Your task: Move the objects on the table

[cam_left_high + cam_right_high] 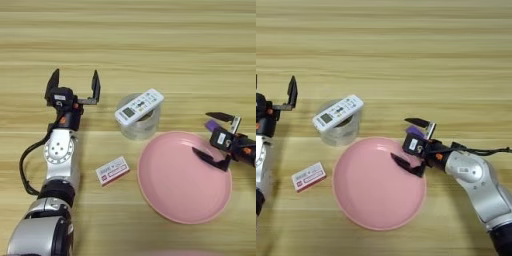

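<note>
A white remote control [139,106] lies tilted on top of the clear tape roll [140,125] at mid table. The large pink plate [170,190] rests on the table [150,40] to its lower right. My right gripper [409,143] is open at the plate's upper right rim, one finger over the plate and the other beyond the rim. The small purple block [415,132] shows between those fingers, close to the far one and to the gripper's body; contact cannot be made out. My left gripper [74,82] stands open left of the remote, with nothing in it.
A small red-and-white box [112,170] lies left of the plate, below the tape roll. A black cable [25,165] loops beside my left forearm. Bare wood stretches across the far half of the table.
</note>
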`<state>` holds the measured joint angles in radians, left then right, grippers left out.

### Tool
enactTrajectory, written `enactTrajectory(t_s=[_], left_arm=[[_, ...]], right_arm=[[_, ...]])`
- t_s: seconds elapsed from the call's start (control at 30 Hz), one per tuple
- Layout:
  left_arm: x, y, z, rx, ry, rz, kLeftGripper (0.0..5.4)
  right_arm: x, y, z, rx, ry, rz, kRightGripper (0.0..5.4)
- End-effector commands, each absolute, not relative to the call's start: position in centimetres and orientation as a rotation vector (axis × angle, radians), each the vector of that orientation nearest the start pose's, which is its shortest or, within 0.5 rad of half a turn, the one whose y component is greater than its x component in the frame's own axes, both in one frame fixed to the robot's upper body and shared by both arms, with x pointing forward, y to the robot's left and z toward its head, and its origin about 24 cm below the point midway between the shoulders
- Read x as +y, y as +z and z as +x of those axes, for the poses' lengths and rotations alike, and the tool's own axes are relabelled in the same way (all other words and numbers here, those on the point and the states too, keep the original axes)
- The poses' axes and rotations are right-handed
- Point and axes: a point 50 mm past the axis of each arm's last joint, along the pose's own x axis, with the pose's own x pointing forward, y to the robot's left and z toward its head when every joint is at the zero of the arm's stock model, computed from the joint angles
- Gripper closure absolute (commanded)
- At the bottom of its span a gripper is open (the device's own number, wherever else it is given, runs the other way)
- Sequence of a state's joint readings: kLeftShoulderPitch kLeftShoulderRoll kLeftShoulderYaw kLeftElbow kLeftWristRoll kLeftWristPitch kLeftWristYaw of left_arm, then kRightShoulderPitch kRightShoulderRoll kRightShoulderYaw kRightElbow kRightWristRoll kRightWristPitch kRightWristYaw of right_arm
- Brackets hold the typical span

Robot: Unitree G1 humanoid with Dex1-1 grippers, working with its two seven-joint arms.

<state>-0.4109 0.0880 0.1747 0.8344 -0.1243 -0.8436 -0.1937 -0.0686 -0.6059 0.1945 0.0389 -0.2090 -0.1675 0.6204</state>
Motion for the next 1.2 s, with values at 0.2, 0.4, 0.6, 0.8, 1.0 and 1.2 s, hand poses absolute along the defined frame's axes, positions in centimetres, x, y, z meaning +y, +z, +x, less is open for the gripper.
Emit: enactTrajectory(t_s=[0.2, 0.4, 0.6, 0.8, 1.0, 1.2], left_arm=[[17.7, 5.2, 30.7, -0.445, -0.041, -0.011, 0.02], [17.7, 5.2, 30.8, -0.446, -0.042, -0.011, 0.02], [17.6, 5.1, 30.8, -0.44, -0.043, -0.013, 0.02], [17.5, 5.1, 30.8, -0.437, -0.045, -0.013, 0.02], [17.5, 5.0, 30.8, -0.437, -0.045, -0.015, 0.02], [17.4, 5.0, 30.8, -0.439, -0.046, -0.015, 0.02]], right_arm=[[-20.7, 4.8, 24.6, 0.178, 0.805, -0.91, 0.0], [-21.1, 4.8, 24.7, 0.185, 0.797, -0.925, 0.0], [-21.2, 4.9, 24.7, 0.181, 0.793, -0.924, 0.0], [-21.0, 5.4, 24.8, 0.156, 0.797, -0.899, 0.0], [-20.1, 6.7, 24.8, 0.09, 0.803, -0.786, 0.0], [-19.6, 8.5, 25.1, 0.018, 0.79, -0.658, 0.0]])
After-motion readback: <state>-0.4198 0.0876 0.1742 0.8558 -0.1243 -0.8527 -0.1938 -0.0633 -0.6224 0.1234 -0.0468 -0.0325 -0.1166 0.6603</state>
